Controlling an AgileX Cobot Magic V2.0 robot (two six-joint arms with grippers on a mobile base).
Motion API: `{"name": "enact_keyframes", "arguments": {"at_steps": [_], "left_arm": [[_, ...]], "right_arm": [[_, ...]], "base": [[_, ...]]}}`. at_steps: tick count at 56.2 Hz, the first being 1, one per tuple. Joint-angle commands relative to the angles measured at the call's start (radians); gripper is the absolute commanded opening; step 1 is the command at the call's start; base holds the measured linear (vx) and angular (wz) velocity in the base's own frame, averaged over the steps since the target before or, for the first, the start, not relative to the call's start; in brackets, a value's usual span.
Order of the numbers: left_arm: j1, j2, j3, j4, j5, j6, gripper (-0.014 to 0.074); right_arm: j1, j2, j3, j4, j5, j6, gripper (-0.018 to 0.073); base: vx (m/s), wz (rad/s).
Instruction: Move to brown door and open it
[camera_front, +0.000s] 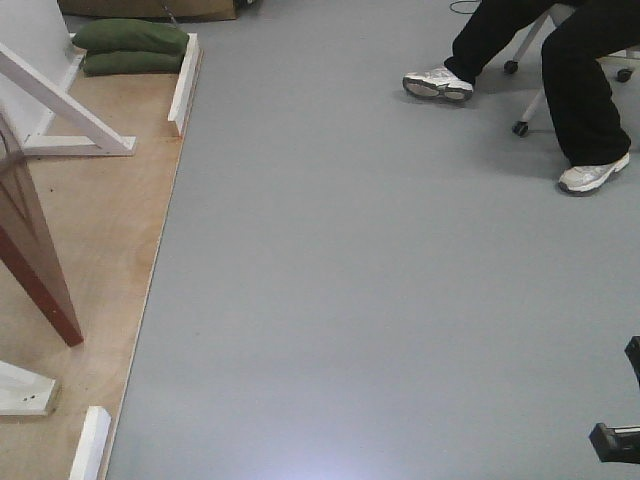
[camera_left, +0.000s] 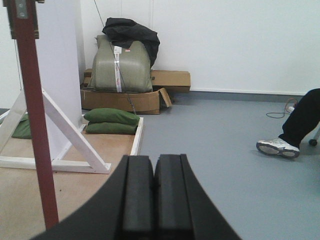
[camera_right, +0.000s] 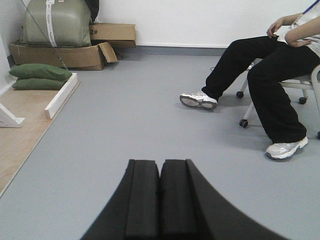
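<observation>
The brown door stands at the far left of the front view, on a plywood platform, swung out at an angle with its red-brown edge facing me. In the left wrist view its edge is a tall red-brown strip at the left, with a metal plate near the top. My left gripper is shut and empty, to the right of the door edge and apart from it. My right gripper is shut and empty over the grey floor. Parts of the door handle show on both sides of the door edge, at the top left of the left wrist view.
A white brace frame and green sandbags sit on the platform. White blocks edge it. A seated person's legs and a wheeled chair are at the right. Boxes and a bag stand against the far wall.
</observation>
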Motion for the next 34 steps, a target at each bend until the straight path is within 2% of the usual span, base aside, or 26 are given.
{"name": "enact_keyframes", "arguments": {"at_steps": [1,34], "left_arm": [[-0.007,-0.017,-0.028,0.000,-0.079,-0.002,-0.0006],[-0.010,-0.017,-0.028,0.000,-0.079,-0.002,-0.0006]], "right_arm": [[-0.005,-0.014,0.003,-0.004,-0.081,-0.005,0.0000],[-0.005,-0.014,0.003,-0.004,-0.081,-0.005,0.0000]], "base": [[0.32,-0.03],[0.33,0.03]]}}
